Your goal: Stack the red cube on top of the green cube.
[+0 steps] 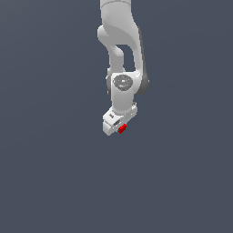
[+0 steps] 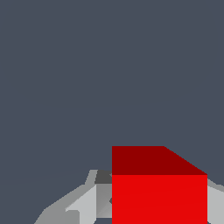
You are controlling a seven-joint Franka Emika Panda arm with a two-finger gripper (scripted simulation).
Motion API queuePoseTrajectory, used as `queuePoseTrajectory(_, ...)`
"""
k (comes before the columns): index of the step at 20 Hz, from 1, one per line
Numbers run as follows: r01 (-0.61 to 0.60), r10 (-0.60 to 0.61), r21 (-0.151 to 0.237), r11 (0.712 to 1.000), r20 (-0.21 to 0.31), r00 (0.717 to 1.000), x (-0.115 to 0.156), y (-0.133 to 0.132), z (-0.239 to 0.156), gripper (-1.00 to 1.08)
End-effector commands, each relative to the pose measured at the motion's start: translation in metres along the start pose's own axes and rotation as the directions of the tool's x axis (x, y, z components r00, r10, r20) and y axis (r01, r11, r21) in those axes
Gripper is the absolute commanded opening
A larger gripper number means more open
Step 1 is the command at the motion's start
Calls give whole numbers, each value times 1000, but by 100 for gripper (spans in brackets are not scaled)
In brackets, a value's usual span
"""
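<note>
The red cube (image 1: 122, 129) sits at the tip of my white gripper (image 1: 118, 127), just below the arm's wrist in the middle of the exterior view. In the wrist view the red cube (image 2: 159, 192) fills the space between the two grey fingers (image 2: 89, 203), which press against its sides. My gripper (image 2: 159, 210) is shut on it. The green cube is out of view in both frames.
A plain dark grey-blue surface (image 1: 54, 182) fills both views. The white arm (image 1: 120, 54) rises from the gripper to the exterior view's upper edge.
</note>
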State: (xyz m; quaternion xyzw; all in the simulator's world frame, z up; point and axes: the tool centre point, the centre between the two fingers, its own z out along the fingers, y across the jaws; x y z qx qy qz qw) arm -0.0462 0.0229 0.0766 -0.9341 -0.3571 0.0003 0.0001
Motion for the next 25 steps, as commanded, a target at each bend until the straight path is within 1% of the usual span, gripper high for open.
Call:
queuePoseTrajectory(1,0,0,-1,1000,-1,1000,-22,6,4,-100)
queuePoseTrajectory(4,0,0,-1,1000,-1,1000,-45,13,8,-100)
queuePoseTrajectory(8,1,-1,0,1000,-1,1000,-69,21,13,-100)
queuePoseTrajectory(12,1,-1,0,1000,-1,1000,-83,26,16,-100)
queuePoseTrajectory(15,2,-2,-1,1000,-1,1000,-85,26,16,-100)
queuePoseTrajectory(16,2,-2,-1,1000,-1,1000,-85,26,16,100)
queuePoseTrajectory(25,2,-2,-1,1000,-1,1000,-85,26,16,100)
